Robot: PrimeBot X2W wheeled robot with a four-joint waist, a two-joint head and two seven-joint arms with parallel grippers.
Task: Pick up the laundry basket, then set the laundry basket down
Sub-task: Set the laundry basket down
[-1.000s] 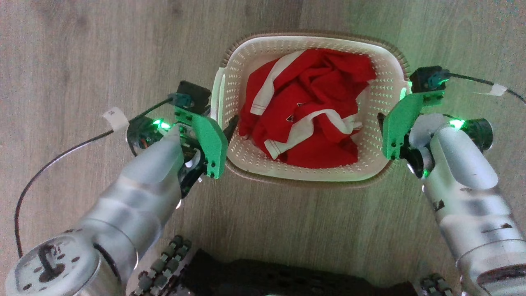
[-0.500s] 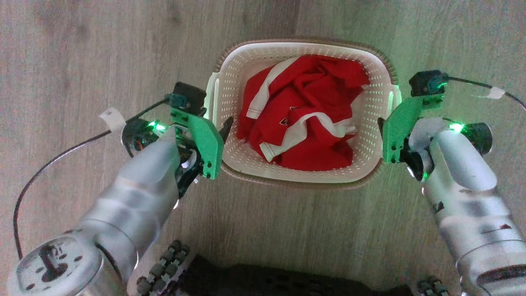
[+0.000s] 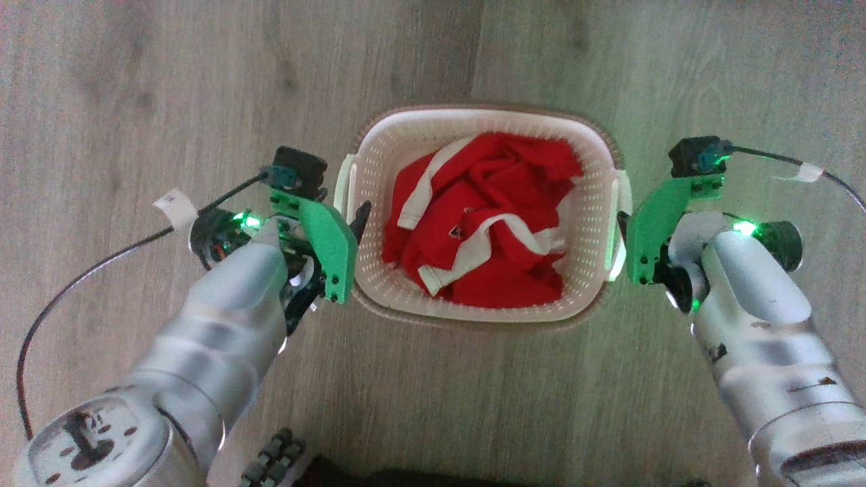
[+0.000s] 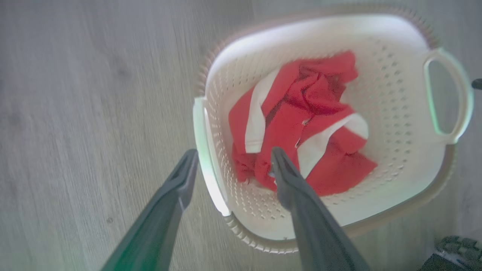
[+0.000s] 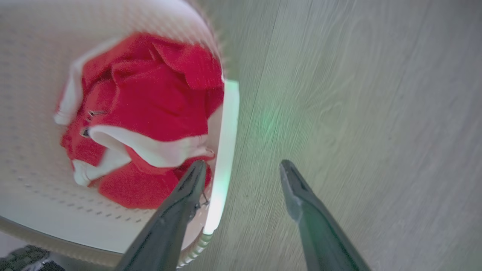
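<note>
- a red garment (image 3: 500, 182) with white stripes, crumpled into a loose heap of bunched folds
- the floor (image 3: 135, 101), pale grey-brown wood-look planks, tinged by green light in places

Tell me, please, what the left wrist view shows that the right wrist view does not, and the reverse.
Left wrist view: the left claw, open, astride the laundry basket at its left handle. Right wrist view: the right claw, open, astride the right handle. Both: the basket, that right handle, the red and white garment lying in it, and the wooden floor.
</note>
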